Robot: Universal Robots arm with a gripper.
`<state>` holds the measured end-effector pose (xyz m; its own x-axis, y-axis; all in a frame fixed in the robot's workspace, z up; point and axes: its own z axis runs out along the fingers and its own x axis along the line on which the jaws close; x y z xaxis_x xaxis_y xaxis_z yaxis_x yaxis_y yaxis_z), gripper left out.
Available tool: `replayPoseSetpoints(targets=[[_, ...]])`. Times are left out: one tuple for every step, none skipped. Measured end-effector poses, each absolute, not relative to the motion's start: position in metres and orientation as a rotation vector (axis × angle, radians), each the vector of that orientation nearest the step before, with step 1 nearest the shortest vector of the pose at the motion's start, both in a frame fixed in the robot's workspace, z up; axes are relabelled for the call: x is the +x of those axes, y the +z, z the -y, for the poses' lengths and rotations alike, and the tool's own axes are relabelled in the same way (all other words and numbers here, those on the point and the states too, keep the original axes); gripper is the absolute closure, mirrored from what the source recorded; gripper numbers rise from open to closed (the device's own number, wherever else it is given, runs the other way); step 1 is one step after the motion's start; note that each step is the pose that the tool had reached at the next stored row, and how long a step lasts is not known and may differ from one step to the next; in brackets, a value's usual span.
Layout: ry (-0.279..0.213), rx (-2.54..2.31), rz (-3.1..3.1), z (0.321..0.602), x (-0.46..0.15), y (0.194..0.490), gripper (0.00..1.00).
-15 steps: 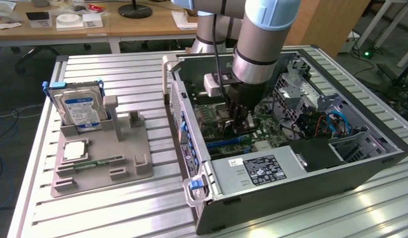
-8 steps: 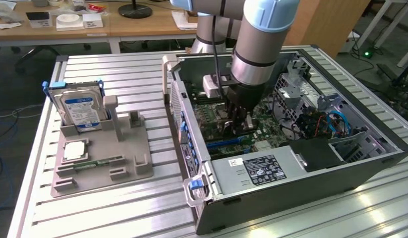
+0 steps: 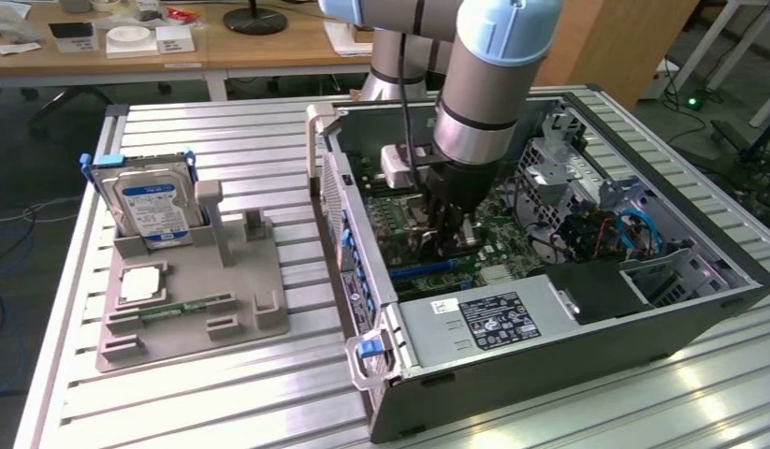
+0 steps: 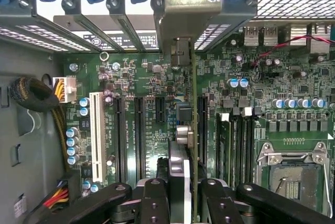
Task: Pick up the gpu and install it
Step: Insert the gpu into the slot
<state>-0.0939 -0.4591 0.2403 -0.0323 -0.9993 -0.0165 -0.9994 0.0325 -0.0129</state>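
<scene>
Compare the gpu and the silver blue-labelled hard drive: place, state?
The thin gpu card with its grey metal bracket is inside the open computer case, clamped by the gripper. The silver blue-labelled hard drive is outside the case, ungripped, in the grey holder. Both stand on edge.

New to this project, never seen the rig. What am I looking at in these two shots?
One robot arm on a slatted metal table. The exterior view is from a camera off the arm; the wrist view looks down past the gripper. The arm reaches into an open computer case, over the motherboard. The gripper is shut on the gpu, seen edge-on, its metal bracket by the rear slot covers. On the exterior view's left, a grey holder tray carries a hard drive standing upright and a memory stick.
</scene>
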Motion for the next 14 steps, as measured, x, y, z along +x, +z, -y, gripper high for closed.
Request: replayPoseSetpoints(targets=[[0.004, -2.170, -2.242, 0.4591, -0.0943, 0.2396, 0.72], [0.004, -2.171, -2.242, 0.4591, -0.0943, 0.2390, 0.72], [0.003, -2.171, -2.242, 0.4591, -0.0943, 0.2383, 0.72], [0.003, -2.171, -2.242, 0.4592, -0.0944, 0.2376, 0.72], [0.003, -2.171, -2.242, 0.4591, -0.0944, 0.2369, 0.72], [0.003, -2.171, -2.242, 0.4591, -0.0944, 0.2362, 0.72], [0.003, -2.171, -2.242, 0.4591, -0.0946, 0.2356, 0.72], [0.003, -2.170, -2.243, 0.4592, -0.0951, 0.2351, 0.72], [0.003, -2.170, -2.242, 0.4592, -0.0956, 0.2346, 0.72], [0.003, -2.171, -2.242, 0.4591, -0.0960, 0.2340, 0.72], [0.003, -2.171, -2.242, 0.4591, -0.0964, 0.2335, 0.72], [0.003, -2.171, -2.242, 0.4591, -0.0966, 0.2329, 0.72], [0.003, -2.171, -2.242, 0.4591, -0.0968, 0.2323, 0.72], [0.003, -2.171, -2.242, 0.4592, -0.0969, 0.2318, 0.72]])
